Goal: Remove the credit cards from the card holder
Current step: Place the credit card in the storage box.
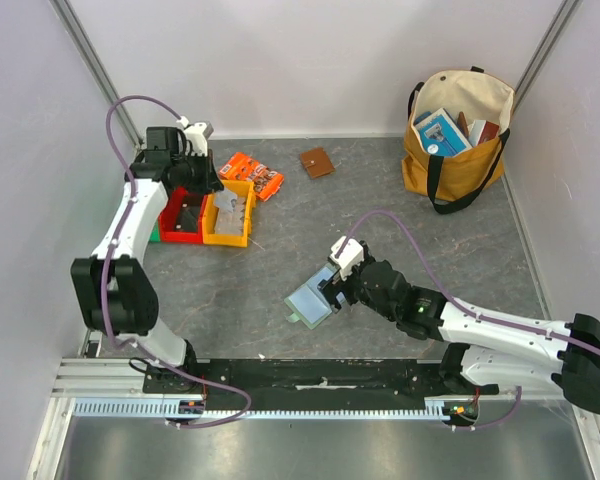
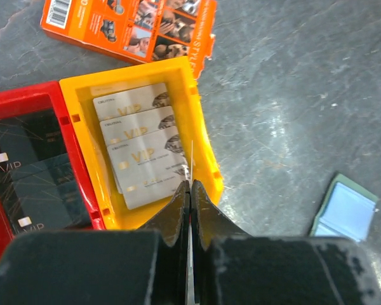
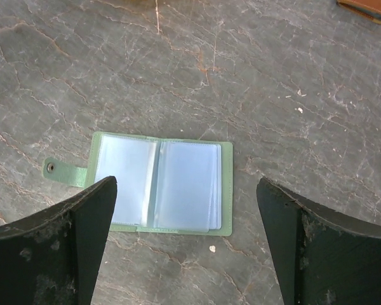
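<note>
The card holder (image 1: 310, 303) (image 3: 178, 184) lies open and flat on the grey table, pale green with light-blue sleeves and a tab at its left. My right gripper (image 1: 330, 290) (image 3: 185, 183) hovers just above it, open wide with nothing between the fingers. My left gripper (image 1: 216, 188) (image 2: 190, 184) is over the yellow bin (image 1: 248, 212) (image 2: 203, 127), shut on a thin credit card seen edge-on (image 2: 192, 155). Several silver credit cards (image 2: 140, 152) lie in that bin. Dark cards (image 2: 32, 165) lie in the red bin (image 1: 180, 236) (image 2: 25, 95) beside it. The holder (image 2: 346, 210) also shows in the left wrist view.
An orange printed packet (image 1: 252, 174) (image 2: 133, 28) lies just behind the bins. A brown square wallet (image 1: 316, 162) (image 3: 366, 7) sits further back. A yellow tote bag (image 1: 455, 140) with boxes stands at the back right. Walls close in the table on three sides.
</note>
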{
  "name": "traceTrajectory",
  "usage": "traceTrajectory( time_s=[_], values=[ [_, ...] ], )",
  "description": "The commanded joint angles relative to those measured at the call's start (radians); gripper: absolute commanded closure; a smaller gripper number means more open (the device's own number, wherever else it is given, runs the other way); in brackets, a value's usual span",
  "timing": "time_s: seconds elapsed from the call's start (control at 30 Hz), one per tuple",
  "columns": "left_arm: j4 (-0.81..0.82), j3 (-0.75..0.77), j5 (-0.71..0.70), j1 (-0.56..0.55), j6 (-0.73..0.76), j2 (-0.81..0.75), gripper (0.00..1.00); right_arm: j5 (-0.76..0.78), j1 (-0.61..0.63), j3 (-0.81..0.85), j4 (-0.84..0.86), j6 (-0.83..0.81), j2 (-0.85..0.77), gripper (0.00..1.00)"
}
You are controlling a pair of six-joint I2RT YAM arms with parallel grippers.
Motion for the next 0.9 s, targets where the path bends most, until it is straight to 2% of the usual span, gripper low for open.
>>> traceTrajectory(
  time_s=[0.0, 0.17, 0.5, 0.6, 0.7, 0.8, 0.83, 0.87],
  values=[
    [-0.1, 0.109, -0.039, 0.004, 0.098, 0.125, 0.98, -0.024, -0.016, -0.008, 0.009, 0.039, -0.013, 0.02],
    [-0.114, 0.166, 0.017, 0.004, 0.072, 0.267, 0.98, -0.041, -0.049, -0.016, 0.014, 0.054, 0.003, 0.02],
    [-0.09, 0.196, 0.036, 0.002, 0.068, 0.39, 0.96, -0.096, -0.13, -0.017, 0.015, 0.104, 0.036, 0.02],
    [-0.09, 0.185, -0.019, 0.001, 0.045, 0.38, 0.85, -0.088, -0.147, -0.011, 0.012, 0.14, 0.059, 0.02],
    [-0.073, 0.17, -0.09, 0.001, 0.015, 0.335, 0.68, -0.113, -0.159, 0.006, -0.005, 0.17, 0.092, 0.02],
    [-0.051, 0.148, -0.162, -0.013, -0.015, 0.26, 0.59, -0.142, -0.171, 0.027, -0.028, 0.21, 0.149, 0.03],
    [-0.045, 0.14, -0.183, -0.019, -0.021, 0.234, 0.42, -0.151, -0.181, 0.036, -0.038, 0.222, 0.166, 0.04],
    [-0.038, 0.134, -0.211, -0.029, -0.032, 0.193, 0.41, -0.16, -0.19, 0.041, -0.046, 0.241, 0.186, 0.06]
  ],
)
